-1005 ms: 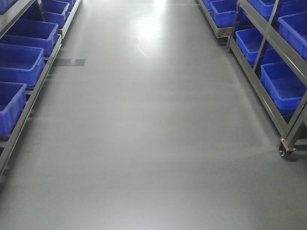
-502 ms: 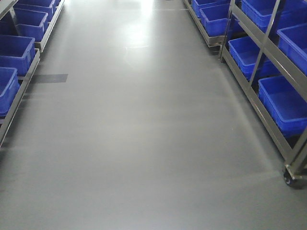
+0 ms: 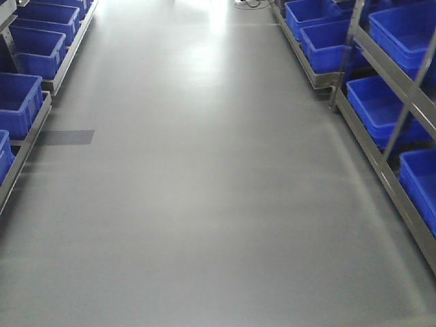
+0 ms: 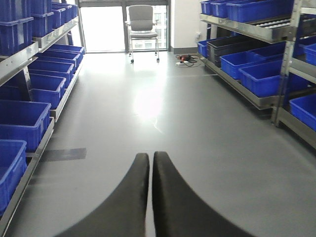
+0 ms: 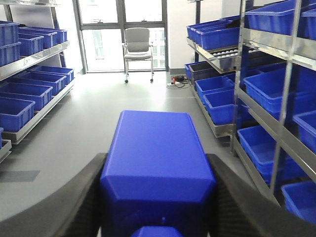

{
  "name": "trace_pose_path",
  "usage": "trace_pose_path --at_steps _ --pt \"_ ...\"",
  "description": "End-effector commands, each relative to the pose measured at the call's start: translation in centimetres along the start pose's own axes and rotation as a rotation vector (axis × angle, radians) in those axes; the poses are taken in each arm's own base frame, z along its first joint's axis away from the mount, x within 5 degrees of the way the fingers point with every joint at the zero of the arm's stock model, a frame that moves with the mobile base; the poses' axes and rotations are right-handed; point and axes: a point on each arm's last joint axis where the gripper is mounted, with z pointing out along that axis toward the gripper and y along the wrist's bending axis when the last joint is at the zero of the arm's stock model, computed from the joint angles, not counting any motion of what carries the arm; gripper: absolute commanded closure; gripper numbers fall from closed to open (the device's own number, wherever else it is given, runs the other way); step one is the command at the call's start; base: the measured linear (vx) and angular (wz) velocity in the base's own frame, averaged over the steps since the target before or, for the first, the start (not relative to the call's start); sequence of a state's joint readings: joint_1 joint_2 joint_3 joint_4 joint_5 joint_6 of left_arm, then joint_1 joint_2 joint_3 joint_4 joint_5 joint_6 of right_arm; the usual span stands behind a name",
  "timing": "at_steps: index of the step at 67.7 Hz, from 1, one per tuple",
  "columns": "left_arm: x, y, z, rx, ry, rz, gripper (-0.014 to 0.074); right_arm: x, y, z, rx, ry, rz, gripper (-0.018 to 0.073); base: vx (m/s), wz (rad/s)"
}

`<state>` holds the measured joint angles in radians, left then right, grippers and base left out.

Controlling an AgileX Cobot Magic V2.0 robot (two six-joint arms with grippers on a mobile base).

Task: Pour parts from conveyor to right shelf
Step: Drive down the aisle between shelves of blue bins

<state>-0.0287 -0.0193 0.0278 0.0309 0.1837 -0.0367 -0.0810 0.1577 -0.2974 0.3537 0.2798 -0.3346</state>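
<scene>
Front view has advanced along the aisle floor (image 3: 204,177); right shelf (image 3: 381,146) now hugs its edge. Right hand (image 5: 158,165) pinches the part (image 5: 155,148) (not poured yet); left hand (image 4: 149,163) pressed together, empty.

Ahead of me a smooth grey floor (image 3: 204,204) runs up the middle of every view, glossy with a white glare near the top and marked by one dark rectangular patch (image 3: 67,137) at the left edge. Along the left side stands a steel left rack (image 4: 42,44) carrying rows of blue tubs (image 4: 19,118) on two levels. At the far end, top centre, a pale swivel chair (image 4: 143,22) on castors stands before bright glass doors (image 4: 101,27), with a tangle of cables (image 4: 186,60) on the floor to its right.
</scene>
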Motion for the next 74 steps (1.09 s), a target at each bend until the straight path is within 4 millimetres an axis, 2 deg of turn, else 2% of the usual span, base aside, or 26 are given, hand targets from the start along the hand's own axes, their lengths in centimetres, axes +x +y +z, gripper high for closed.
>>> trace_pose_path --at_steps 1,74 --pt "-1.31 -0.06 -0.21 0.008 -0.096 -0.008 0.0603 -1.43 -0.22 -0.07 0.026 -0.087 0.003 0.0564 0.63 0.16" --pt "-1.31 -0.06 -0.21 0.008 -0.096 -0.008 0.0603 -1.43 -0.22 -0.07 0.026 -0.087 0.003 0.0564 0.65 0.07"
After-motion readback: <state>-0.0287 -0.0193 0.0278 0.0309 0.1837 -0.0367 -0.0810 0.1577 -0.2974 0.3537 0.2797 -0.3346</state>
